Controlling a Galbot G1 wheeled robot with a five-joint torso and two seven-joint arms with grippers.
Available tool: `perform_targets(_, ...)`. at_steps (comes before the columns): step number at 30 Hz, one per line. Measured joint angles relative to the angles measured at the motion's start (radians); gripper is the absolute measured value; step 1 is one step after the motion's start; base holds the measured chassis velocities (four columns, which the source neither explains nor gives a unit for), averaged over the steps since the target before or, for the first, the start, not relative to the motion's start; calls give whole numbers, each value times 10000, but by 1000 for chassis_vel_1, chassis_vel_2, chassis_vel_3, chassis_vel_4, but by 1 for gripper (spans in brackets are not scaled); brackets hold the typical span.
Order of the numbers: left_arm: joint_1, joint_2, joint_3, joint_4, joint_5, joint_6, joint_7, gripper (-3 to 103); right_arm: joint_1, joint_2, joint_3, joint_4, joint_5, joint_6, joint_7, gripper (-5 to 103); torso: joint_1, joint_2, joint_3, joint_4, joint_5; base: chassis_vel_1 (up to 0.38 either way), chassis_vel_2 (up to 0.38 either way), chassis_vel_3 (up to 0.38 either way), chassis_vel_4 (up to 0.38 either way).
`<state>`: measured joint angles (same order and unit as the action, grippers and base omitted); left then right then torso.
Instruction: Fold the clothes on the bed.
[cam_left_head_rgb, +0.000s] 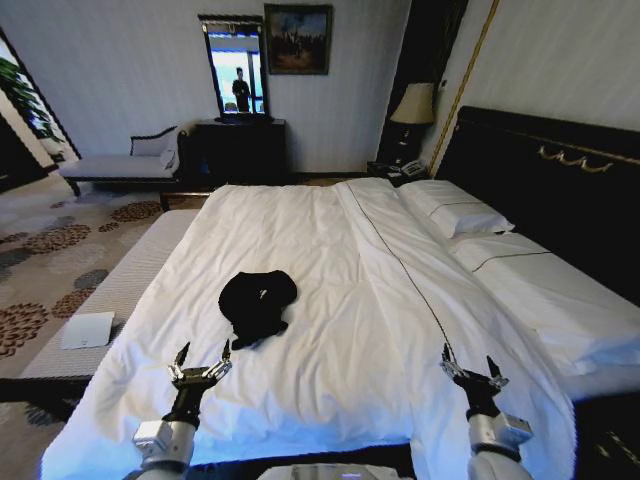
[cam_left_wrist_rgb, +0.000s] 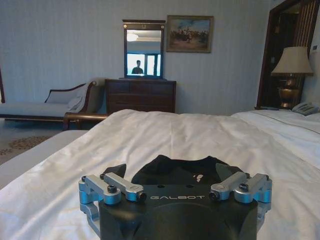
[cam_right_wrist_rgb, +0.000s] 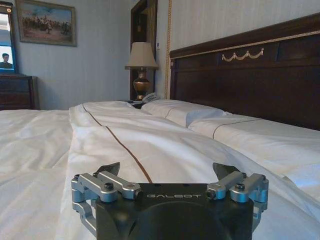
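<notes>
A small black soft-fabric T-shirt (cam_left_head_rgb: 257, 303) is lying bunched in a rumpled heap on the white duvet of the large dark-framed bed (cam_left_head_rgb: 330, 260), near the middle of its left half. The left gripper (cam_left_head_rgb: 203, 361) is hovering just short of the shirt, its fingers (cam_left_wrist_rgb: 116, 171) spread wide and grasping nothing. The right gripper (cam_left_head_rgb: 470, 367) is hanging over the duvet well apart from the shirt, toward the white pillows (cam_left_head_rgb: 455, 212), fingers likewise released
</notes>
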<state>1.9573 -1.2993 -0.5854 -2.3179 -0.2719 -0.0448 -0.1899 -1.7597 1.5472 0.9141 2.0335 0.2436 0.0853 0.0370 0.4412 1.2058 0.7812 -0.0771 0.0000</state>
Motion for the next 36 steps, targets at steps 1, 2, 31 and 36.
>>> perform_targets(1, -19, 0, 19, 6, 0, 0, 0, 100, -3, -13, 35, -23, 11, 3, 1, 100, 0, 0, 0, 0, 0, 0, 0, 0, 0)
perform_targets(2, -39, -3, 37, 14, 1, 2, 0, 100, -2, -27, 77, -45, 35, 4, 3, 100, 0, 0, 0, 0, 0, 0, 0, 0, 0)
perform_targets(31, -50, 13, 126, -60, 122, 126, -63, 100, -230, 290, 42, -294, -385, 255, 68, 100, 0, 0, 1, 0, 0, 0, 0, 0, 0)
perform_targets(36, -50, 16, 152, -77, 137, 137, -67, 100, -270, 335, 3, -323, -417, 289, 68, 100, 0, 0, 0, 0, 0, 27, 18, -21, -26)
